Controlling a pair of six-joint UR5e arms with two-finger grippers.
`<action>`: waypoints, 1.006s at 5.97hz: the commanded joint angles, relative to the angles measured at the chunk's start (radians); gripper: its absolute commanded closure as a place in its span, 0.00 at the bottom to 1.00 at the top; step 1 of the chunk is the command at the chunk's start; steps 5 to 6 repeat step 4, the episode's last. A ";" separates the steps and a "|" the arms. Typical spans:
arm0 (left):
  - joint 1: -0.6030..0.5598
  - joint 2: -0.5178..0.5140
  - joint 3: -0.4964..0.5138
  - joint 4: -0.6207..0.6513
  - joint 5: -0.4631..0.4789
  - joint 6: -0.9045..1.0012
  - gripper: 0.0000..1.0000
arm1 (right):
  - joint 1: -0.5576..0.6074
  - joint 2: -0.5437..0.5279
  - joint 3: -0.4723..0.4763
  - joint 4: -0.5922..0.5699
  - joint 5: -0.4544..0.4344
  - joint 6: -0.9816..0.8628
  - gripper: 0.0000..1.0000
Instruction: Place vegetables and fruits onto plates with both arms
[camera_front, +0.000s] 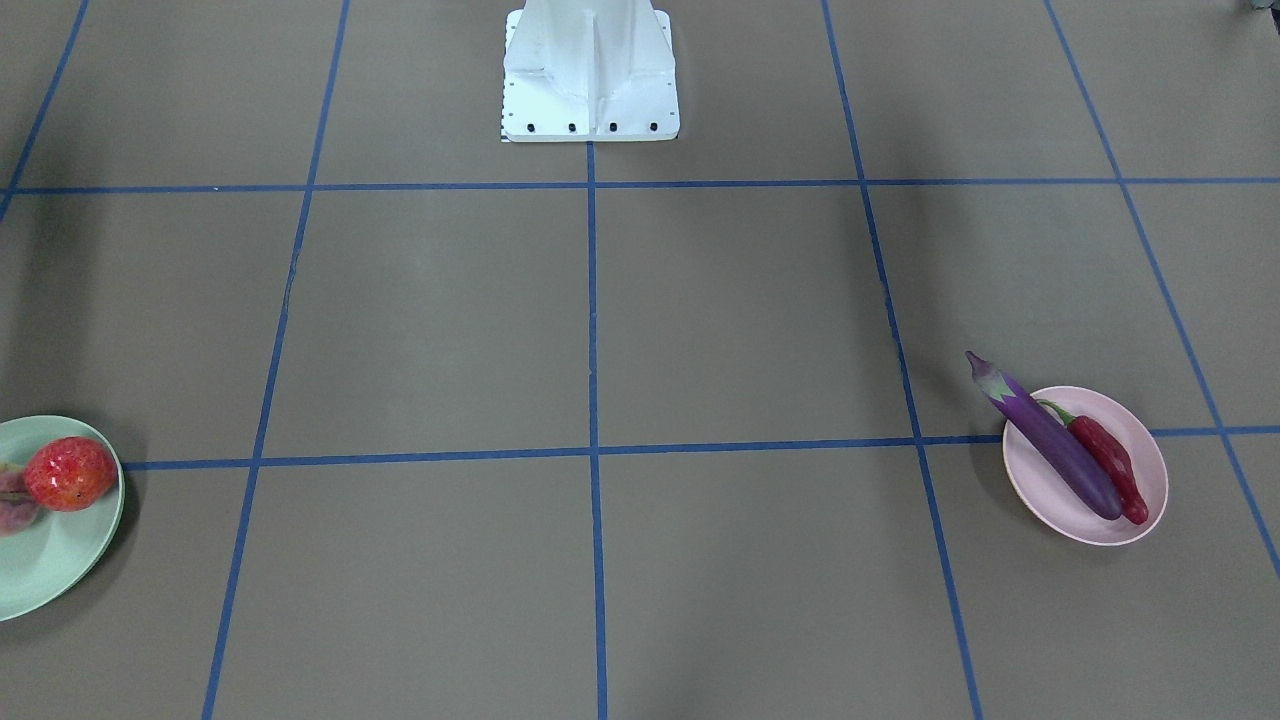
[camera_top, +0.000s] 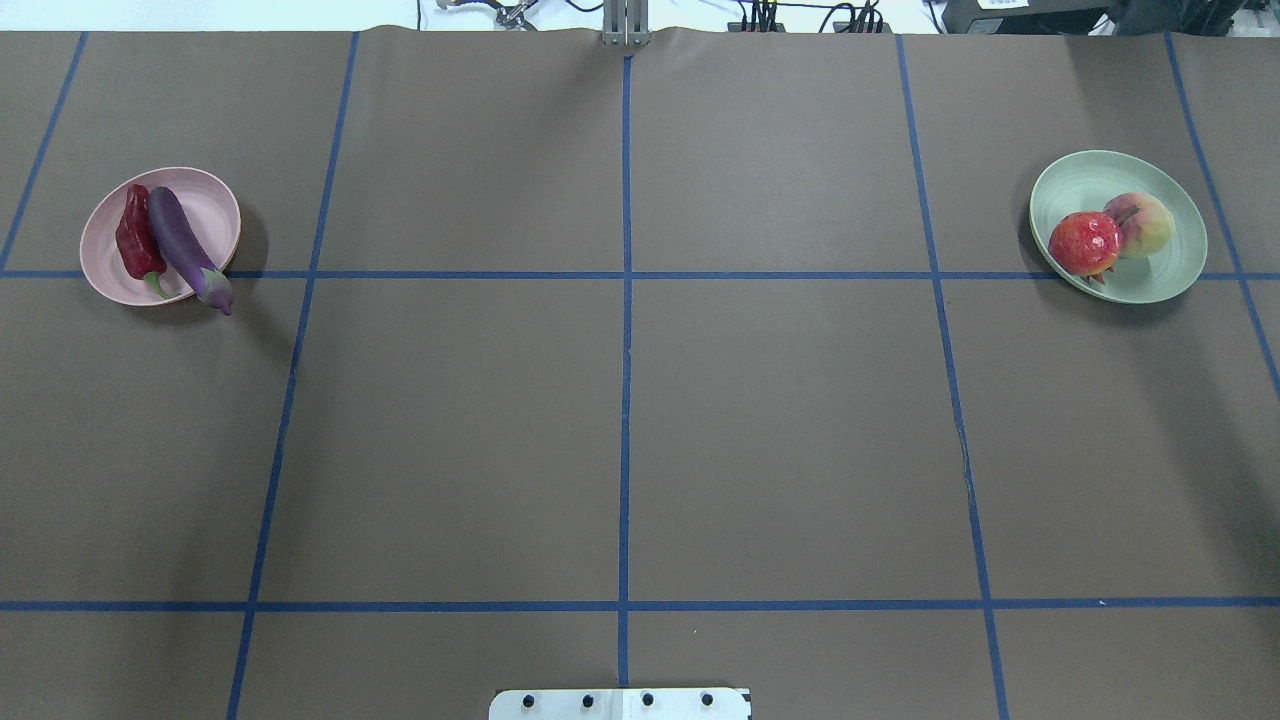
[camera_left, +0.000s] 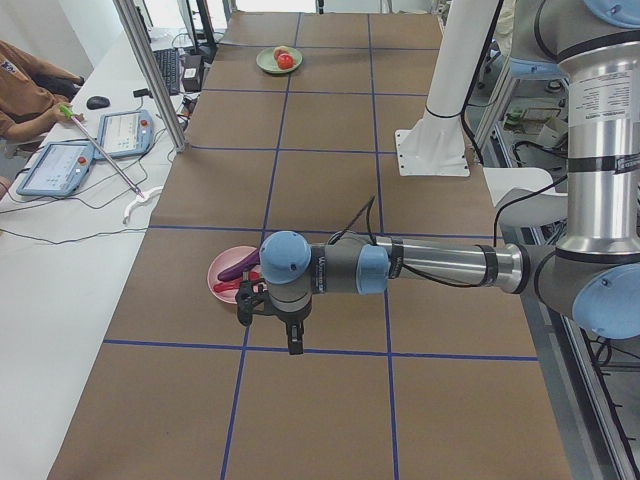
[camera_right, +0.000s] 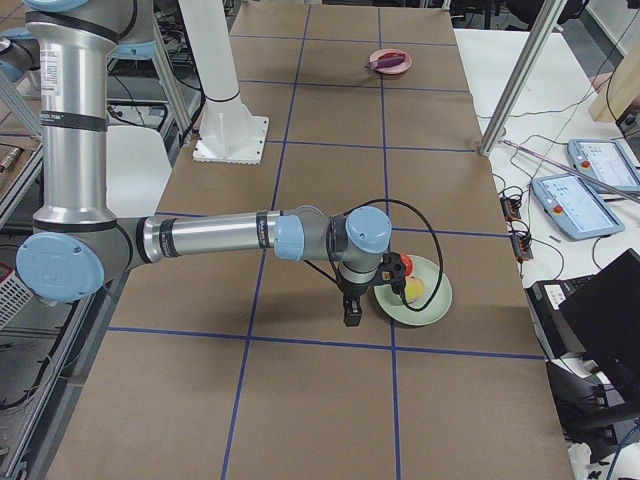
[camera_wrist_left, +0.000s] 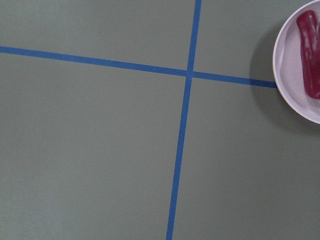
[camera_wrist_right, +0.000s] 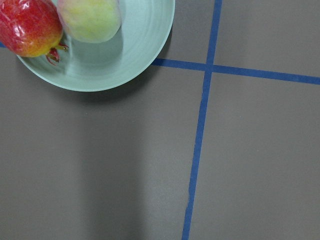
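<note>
The purple eggplant and the red chili pepper lie side by side on the pink plate, and the eggplant's cap hangs over the rim. The pomegranate and the peach sit touching on the green plate. My left gripper hangs above the table beside the pink plate. My right gripper hangs beside the green plate. Both show only in the side views, so I cannot tell if they are open. The wrist views show the chili and the fruits.
The white base block stands at the robot's edge of the brown table, which is marked with blue tape lines. Tablets and cables lie on the operators' desk past the far edge, behind aluminium posts.
</note>
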 joint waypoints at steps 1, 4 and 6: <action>0.001 0.010 0.002 0.005 0.004 0.003 0.00 | 0.000 -0.009 0.002 0.000 -0.003 0.008 0.00; 0.001 0.011 0.002 0.005 -0.002 -0.001 0.00 | 0.000 -0.007 0.007 0.000 -0.007 0.010 0.00; 0.001 0.011 0.002 0.005 -0.002 -0.001 0.00 | 0.000 -0.007 0.007 0.000 -0.007 0.010 0.00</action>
